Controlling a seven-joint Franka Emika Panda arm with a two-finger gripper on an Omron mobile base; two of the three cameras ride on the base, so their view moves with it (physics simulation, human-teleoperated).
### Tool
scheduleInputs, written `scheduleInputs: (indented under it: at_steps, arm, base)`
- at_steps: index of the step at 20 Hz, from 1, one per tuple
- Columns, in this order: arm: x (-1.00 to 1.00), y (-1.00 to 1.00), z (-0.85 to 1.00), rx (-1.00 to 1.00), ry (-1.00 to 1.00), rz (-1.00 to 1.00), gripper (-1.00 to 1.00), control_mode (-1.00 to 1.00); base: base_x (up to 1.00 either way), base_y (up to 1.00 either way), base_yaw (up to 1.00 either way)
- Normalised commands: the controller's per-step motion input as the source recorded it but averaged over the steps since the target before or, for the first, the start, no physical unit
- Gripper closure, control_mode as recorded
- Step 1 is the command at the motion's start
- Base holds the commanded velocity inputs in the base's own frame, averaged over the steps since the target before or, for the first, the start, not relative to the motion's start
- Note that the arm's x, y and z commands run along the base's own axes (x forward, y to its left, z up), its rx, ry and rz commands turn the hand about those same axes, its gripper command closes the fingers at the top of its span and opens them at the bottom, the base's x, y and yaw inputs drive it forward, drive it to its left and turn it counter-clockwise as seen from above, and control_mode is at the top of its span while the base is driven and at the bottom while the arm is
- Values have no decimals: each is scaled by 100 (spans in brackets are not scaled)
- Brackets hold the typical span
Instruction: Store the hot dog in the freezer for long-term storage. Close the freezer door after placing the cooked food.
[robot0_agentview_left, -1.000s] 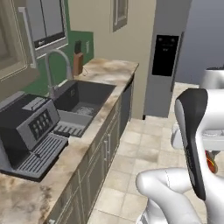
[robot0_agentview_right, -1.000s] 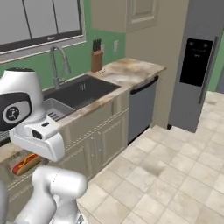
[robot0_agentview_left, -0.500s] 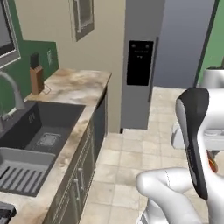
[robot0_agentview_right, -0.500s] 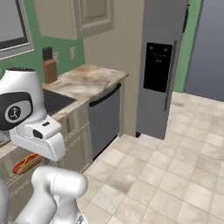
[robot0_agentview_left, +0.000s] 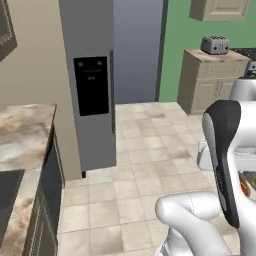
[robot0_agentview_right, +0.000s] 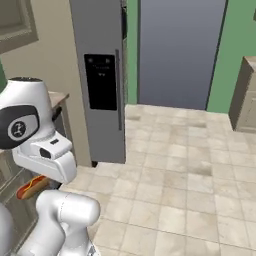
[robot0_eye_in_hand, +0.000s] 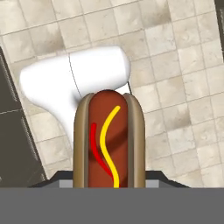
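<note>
Facing the robot, the freezer stands open, its freezer door swung wide, so the arm can load without pulling that door open; a one-handed pull risks squeezing or dropping the hot dog, which the gripper pinches low beside the base.
</note>
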Motion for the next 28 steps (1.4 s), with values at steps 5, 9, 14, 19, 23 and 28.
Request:
scheduleInputs:
  at_steps: [5, 9, 14, 19, 23, 28]
  arm:
    - [0, 0, 0, 0, 0, 0, 100, 100]
    - [0, 0, 0, 0, 0, 0, 100, 100]
    - [0, 0, 0, 0, 0, 0, 100, 100]
    - [0, 0, 0, 0, 0, 0, 100, 100]
    - [0, 0, 0, 0, 0, 0, 100, 100]
    - [0, 0, 0, 0, 0, 0, 100, 100]
  base:
    - [100, -52, -26]
    - [100, -77, 0]
    - [100, -93, 8]
    - [100, -86, 14]
    - [100, -48, 14]
    - [100, -30, 10]
